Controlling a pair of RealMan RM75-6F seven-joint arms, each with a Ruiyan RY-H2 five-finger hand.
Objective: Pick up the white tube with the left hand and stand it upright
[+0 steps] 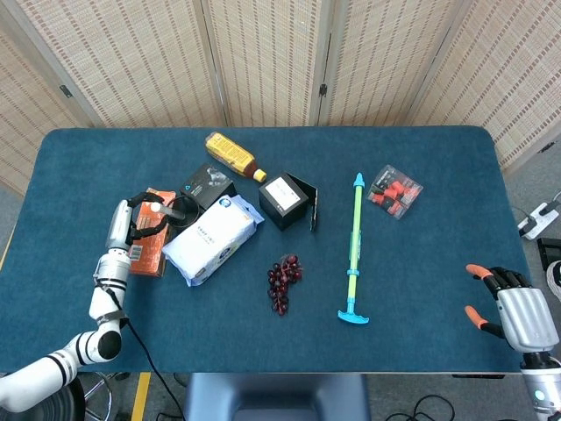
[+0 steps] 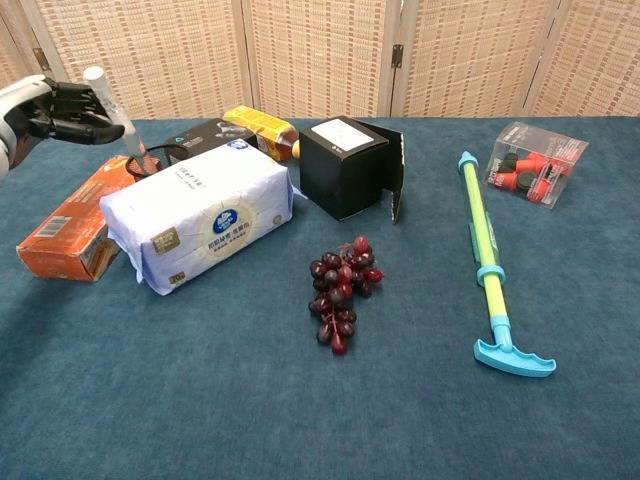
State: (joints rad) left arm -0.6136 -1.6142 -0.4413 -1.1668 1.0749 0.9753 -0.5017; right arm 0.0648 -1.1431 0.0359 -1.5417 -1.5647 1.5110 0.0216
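Note:
My left hand (image 2: 45, 108) (image 1: 128, 224) is raised at the far left and grips the white tube (image 2: 112, 108) (image 1: 158, 209). The tube tilts only slightly from upright, its cap at the top. Its lower end points down at the black ring beside the orange box (image 2: 72, 220) (image 1: 151, 246); I cannot tell if it touches. My right hand (image 1: 513, 309) rests near the table's front right corner in the head view, fingers apart and holding nothing.
A white tissue pack (image 2: 200, 212) lies right beside the orange box. Behind it sit a black packet (image 2: 205, 135), a yellow bottle (image 2: 258, 128) and a black box (image 2: 352, 165). Grapes (image 2: 342, 290), a green-blue pump (image 2: 488, 262) and a clear case (image 2: 535, 162) lie further right.

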